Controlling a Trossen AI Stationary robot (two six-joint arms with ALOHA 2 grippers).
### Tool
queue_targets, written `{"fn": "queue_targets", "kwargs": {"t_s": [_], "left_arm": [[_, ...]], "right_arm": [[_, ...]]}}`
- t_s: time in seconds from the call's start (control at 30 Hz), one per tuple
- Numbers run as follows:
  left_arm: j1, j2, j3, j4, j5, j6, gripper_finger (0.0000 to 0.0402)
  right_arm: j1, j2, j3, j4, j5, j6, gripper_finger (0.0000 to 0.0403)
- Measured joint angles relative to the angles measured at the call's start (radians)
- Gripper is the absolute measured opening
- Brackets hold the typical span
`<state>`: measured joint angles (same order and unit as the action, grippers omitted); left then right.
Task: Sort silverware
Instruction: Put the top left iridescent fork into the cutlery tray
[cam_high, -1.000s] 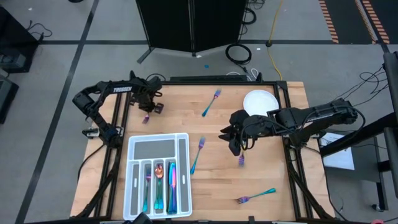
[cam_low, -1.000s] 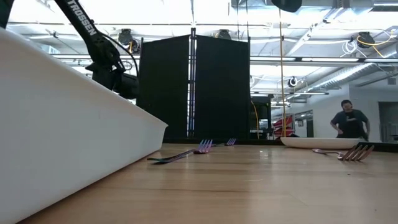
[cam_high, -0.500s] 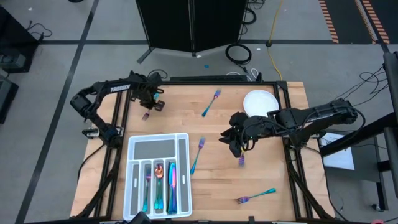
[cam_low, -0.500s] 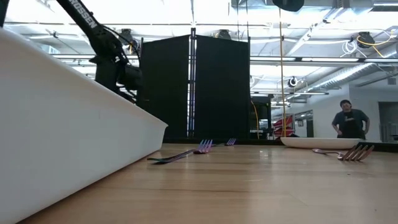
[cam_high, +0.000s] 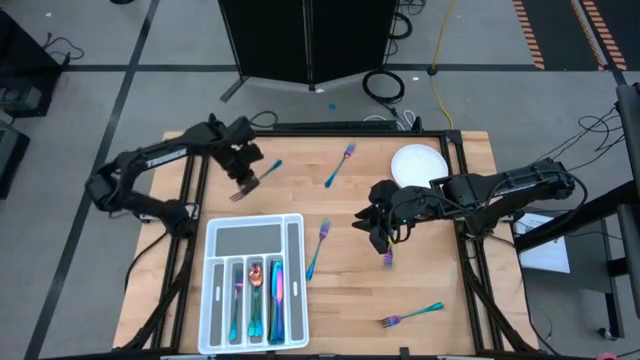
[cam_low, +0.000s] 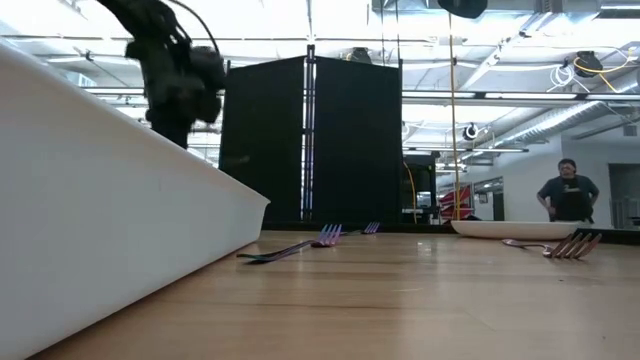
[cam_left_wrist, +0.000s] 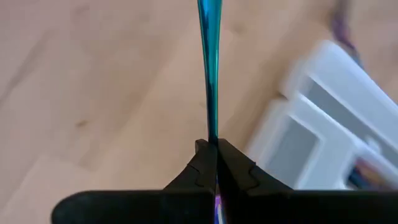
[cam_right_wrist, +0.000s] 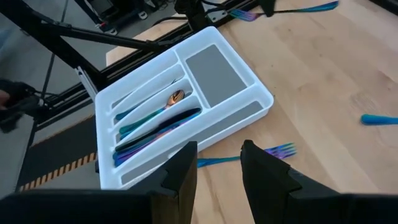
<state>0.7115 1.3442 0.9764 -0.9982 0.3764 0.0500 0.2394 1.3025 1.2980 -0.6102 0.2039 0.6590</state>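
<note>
Left gripper (cam_high: 246, 172) hangs over the table's far left corner, fingers pinched tight on a slim iridescent fork (cam_high: 256, 178); its teal handle (cam_left_wrist: 209, 68) juts forward, the tines blurred and hard to read. Below sits the white plastic tray (cam_high: 293, 238), several rainbow pieces lying in its long slots. Loose forks (cam_high: 318, 248) lie scattered on the pale wood table (cam_high: 440, 250). Right gripper (cam_high: 378, 228) hovers mid-table, fingers parted and empty, its tips pointing left out past the wrist. A round white plate (cam_high: 417, 164) sits at the far right.
</note>
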Motion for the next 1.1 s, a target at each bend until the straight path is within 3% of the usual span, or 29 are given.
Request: {"fn": "queue_targets", "kwargs": {"t_s": [0.13,0.5,0.87,1.1], "left_arm": [[-0.116,-0.078,0.000,-0.024,0.053,0.043,0.0001],[-0.570,-0.187,0.002,-0.040,0.043,0.099,0.0001],[-1.037,-0.185,0.002,-0.042,-0.130,0.297,0.0001],[-1.274,-0.130,0.001,-0.068,-0.391,0.472,0.0001]], "right_arm": [[0.000,0.000,0.000,0.000,0.004,-0.022,0.0109],[0.000,0.000,0.000,-0.004,0.005,-0.069,0.0109],[0.000,0.000,0.000,-0.013,0.005,-0.053,0.0109],[-0.003,0.000,0.000,-0.012,0.003,-0.022,0.0109]]}}
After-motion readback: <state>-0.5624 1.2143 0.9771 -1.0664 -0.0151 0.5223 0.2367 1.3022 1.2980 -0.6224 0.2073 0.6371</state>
